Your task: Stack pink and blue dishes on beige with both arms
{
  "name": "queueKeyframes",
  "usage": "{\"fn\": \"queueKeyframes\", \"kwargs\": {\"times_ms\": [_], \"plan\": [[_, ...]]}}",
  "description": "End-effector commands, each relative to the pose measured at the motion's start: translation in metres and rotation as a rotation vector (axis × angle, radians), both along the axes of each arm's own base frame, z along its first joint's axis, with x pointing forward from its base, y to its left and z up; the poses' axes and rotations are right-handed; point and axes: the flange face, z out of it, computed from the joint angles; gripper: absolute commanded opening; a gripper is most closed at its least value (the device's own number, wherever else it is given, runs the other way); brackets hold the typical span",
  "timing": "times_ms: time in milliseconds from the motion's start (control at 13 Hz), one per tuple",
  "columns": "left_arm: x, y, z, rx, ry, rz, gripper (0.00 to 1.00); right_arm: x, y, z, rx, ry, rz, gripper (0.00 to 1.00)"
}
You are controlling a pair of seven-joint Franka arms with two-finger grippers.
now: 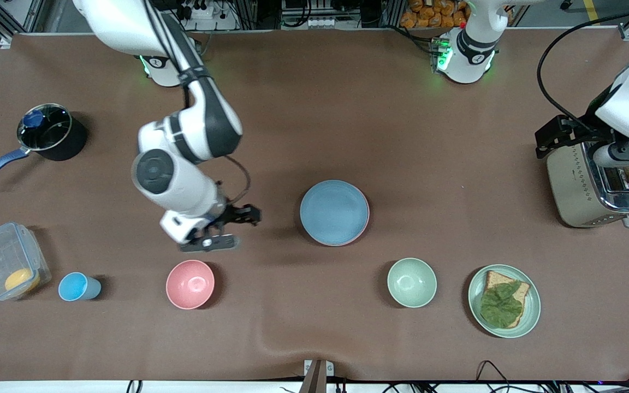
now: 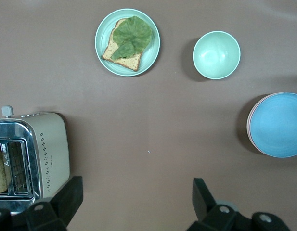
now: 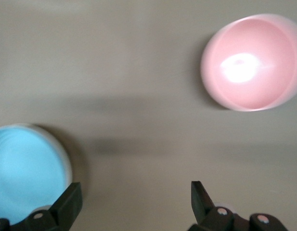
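Observation:
The light blue plate (image 1: 334,212) lies on top of a stack near the table's middle. A pale pink plate's rim (image 1: 367,221) peeks out beneath it. The beige plate is hidden under them. The left wrist view shows the same stack (image 2: 278,125). My right gripper (image 1: 233,229) hangs open and empty over bare table, between the stack and the deep pink bowl (image 1: 190,284). Its wrist view shows the blue plate's edge (image 3: 23,173) and the bowl (image 3: 249,62). My left gripper (image 2: 137,182) is open and empty, up above the toaster (image 1: 593,188).
Nearest the front camera stand a clear box (image 1: 6,262) holding something yellow, a small blue cup (image 1: 77,286), a pale green bowl (image 1: 411,283) and a green plate (image 1: 533,305) with bread and a leaf. A dark pot (image 1: 52,131) sits toward the right arm's end.

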Motion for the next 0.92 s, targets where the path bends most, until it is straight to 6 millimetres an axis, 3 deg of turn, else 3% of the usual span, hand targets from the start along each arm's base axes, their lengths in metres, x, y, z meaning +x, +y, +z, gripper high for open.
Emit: {"fn": "queueKeyframes", "kwargs": {"times_ms": [0,231,385,615,846], "plan": [[-0.007,0.003,0.005,0.008,0.001,-0.014,1.00,0.007,-0.078,0.062,-0.038,-0.045,-0.106,1.00],[-0.011,0.002,0.009,0.008,0.012,-0.014,1.00,-0.011,-0.140,0.148,-0.081,-0.105,-0.147,1.00],[-0.014,0.005,0.014,0.008,0.003,-0.009,1.00,-0.039,-0.178,0.193,-0.159,-0.069,-0.128,1.00],[-0.019,0.002,0.021,0.011,-0.004,-0.013,1.00,-0.066,-0.236,0.241,-0.109,-0.034,-0.175,1.00],[-0.025,0.012,0.029,0.012,-0.005,0.006,1.00,-0.098,-0.247,0.270,-0.109,0.001,-0.174,1.00]]}}
